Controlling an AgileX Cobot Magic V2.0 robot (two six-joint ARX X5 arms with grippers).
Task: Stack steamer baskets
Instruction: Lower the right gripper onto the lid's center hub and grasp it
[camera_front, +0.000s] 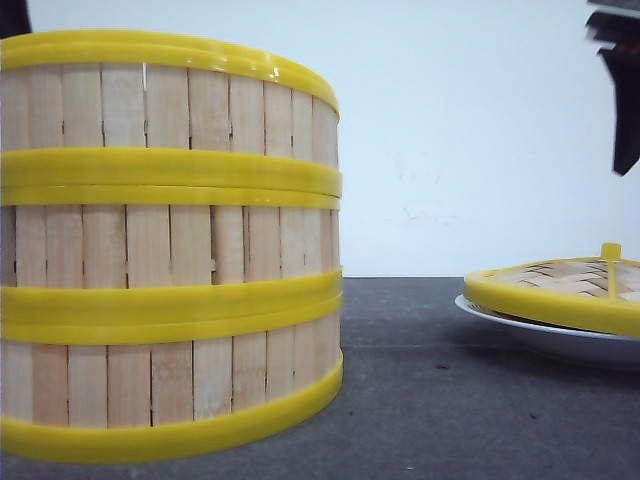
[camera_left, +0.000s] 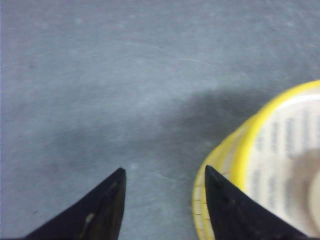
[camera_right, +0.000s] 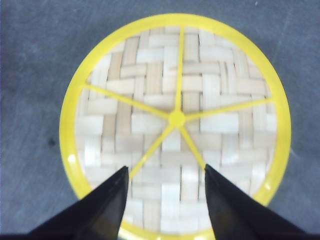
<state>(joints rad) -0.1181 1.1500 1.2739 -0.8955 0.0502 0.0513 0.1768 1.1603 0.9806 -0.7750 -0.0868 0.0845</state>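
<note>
Three steamer baskets stand stacked at the left of the front view: the top one (camera_front: 170, 105), the middle one (camera_front: 170, 245) and the bottom one (camera_front: 170, 380), rims aligned. In the left wrist view, my left gripper (camera_left: 164, 169) hangs open and empty above the grey table, one finger over the yellow rim of the stack (camera_left: 250, 145). My right gripper (camera_right: 165, 167) is open and empty too, held above the flat woven lid (camera_right: 150, 90). A dark part of the right arm (camera_front: 625, 100) shows at the front view's upper right.
The yellow-rimmed lid (camera_front: 560, 285) with its small knob lies on a white plate (camera_front: 540, 335) at the right. Dark grey table (camera_front: 420, 400) lies between stack and plate. A white wall stands behind.
</note>
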